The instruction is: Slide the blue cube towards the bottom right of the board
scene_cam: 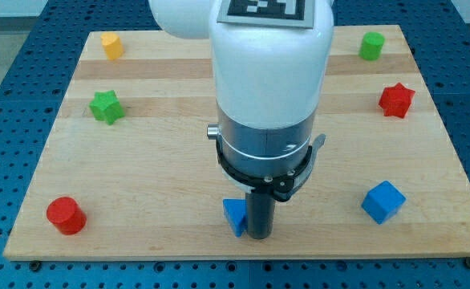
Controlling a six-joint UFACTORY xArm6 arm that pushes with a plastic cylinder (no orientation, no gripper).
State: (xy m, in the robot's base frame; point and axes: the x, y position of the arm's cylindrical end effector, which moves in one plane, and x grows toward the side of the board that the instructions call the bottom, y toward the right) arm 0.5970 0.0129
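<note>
Closest to the view's bottom, we see my tip (pixel 258 237), the low end of a dark rod, resting on the wooden board (pixel 179 201) near its bottom edge. Right beside it, on the view's left, sits a small blue block (pixel 234 215). The rod hides part of it, but we can still see its triangular shape, and it looks to be touching the rod. This arm has no fingers at all, only the rod, so nothing is being held.

Also near the bottom, far over on the view's left, stands a red cylinder (pixel 65 214). On the view's right, a little higher up, sits the blue cube (pixel 382 201). It is well apart from my tip, and it is already in the bottom right part of the board.

Above the rod, the big white and grey arm (pixel 267 80) fills the middle of the view and hides the board behind it.

Farther up, on the view's left, lies a green star (pixel 106 106). On the view's right, at about the same height, lies a red star (pixel 396 99).

Farthest away, near the top edge, a yellow block (pixel 111 45) stands in the left corner and a green block (pixel 371 45) stands in the right corner.

The board lies on a blue table (pixel 10 72) with rows of little holes.
</note>
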